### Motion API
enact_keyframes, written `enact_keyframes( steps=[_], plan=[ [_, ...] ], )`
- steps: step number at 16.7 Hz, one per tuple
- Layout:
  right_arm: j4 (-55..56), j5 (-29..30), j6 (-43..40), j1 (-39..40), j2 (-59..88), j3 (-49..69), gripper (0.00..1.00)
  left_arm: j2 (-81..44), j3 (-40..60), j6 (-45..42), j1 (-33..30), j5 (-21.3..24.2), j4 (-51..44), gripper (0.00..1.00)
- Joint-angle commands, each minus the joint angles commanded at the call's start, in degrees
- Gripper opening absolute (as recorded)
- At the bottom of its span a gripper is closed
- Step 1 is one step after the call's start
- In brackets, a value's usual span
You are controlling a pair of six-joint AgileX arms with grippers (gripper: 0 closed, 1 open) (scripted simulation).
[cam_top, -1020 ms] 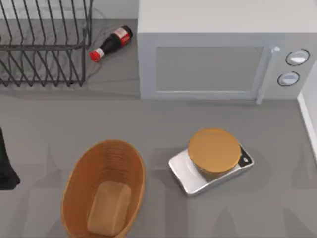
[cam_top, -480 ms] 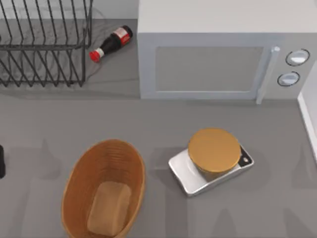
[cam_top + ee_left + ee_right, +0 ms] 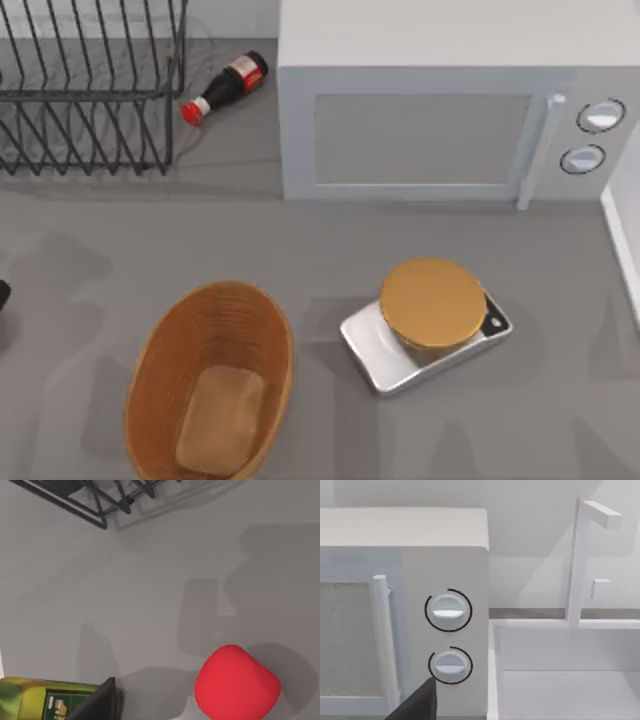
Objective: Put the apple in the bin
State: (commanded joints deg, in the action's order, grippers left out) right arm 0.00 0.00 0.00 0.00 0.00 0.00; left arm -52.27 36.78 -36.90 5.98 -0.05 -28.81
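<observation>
Apple (image 3: 236, 686) lay on the grey surface (image 3: 150, 590) below the left end effector, whose fingers I could not tell about, while the bin (image 3: 210, 380) sat at near left.

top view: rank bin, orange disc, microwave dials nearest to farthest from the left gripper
From the left gripper, at the table's left edge:
1. bin, lower left, nearest.
2. orange disc, right of centre.
3. microwave dials, far upper right, farthest.

Left arm (image 3: 2, 294) sits at the table's left edge.
</observation>
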Motion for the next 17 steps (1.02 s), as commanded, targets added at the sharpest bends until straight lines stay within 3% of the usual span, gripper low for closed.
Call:
enact_keyframes(
  steps=[10,17],
  plan=[
    [0.0,0.0,0.0,0.0,0.0,0.0,1.00,-43.2,25.7,-28.2,4.5,0.0,-24.3,1.00],
    [0.0,0.0,0.0,0.0,0.0,0.0,1.00,-51.7,34.7,-35.9,5.8,0.1,-29.3,1.00]
  ],
)
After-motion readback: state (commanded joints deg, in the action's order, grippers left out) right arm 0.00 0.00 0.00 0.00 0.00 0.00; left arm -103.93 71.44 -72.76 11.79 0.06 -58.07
